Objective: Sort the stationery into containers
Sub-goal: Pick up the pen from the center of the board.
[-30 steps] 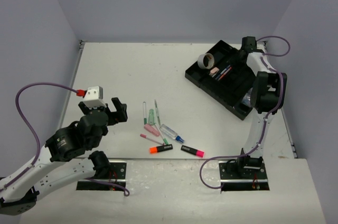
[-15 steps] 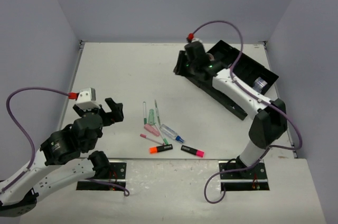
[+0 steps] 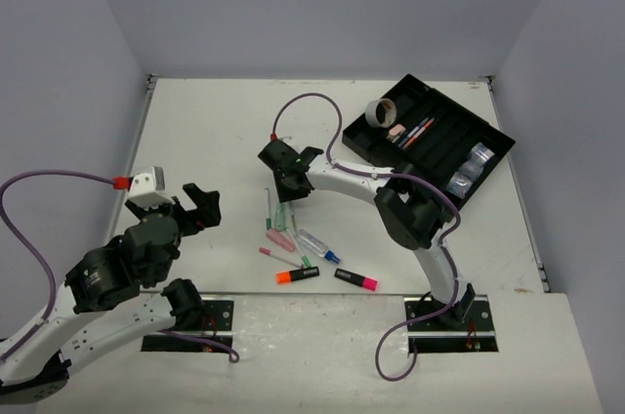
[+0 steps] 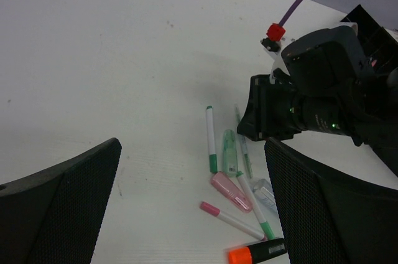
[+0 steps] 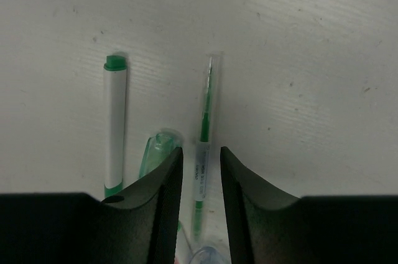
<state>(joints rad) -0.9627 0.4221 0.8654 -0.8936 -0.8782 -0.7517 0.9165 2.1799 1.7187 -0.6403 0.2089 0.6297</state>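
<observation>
Loose stationery lies at the table's middle front: a white pen with green ends [image 3: 268, 204], a thin clear green pen [image 3: 290, 201], a pink case [image 3: 280, 237], a pink-and-white pen [image 3: 278, 257], an orange-ended highlighter [image 3: 298, 276] and a pink-ended highlighter [image 3: 356, 280]. My right gripper [image 3: 286, 178] is low over the thin green pen [image 5: 205, 108], its fingers [image 5: 168, 177] slightly apart on either side of it, not clamped. The black tray [image 3: 488, 145] at the back right holds a tape ring [image 3: 381, 113], an eraser [image 3: 397, 130], pens and shiny cubes [image 3: 469, 165]. My left gripper [image 3: 198, 207] is open and empty, left of the pile.
A green translucent holder [image 5: 155, 152] and the white pen [image 5: 114, 127] lie just left of my right fingers. A clear blue-tipped item [image 3: 317, 245] lies below them. The left wrist view shows the right gripper's black body [image 4: 292, 114] over the pens [image 4: 211, 139].
My right arm has swung from the tray at the back right across to the pens at the middle. My left arm has drawn back a little to the left.
</observation>
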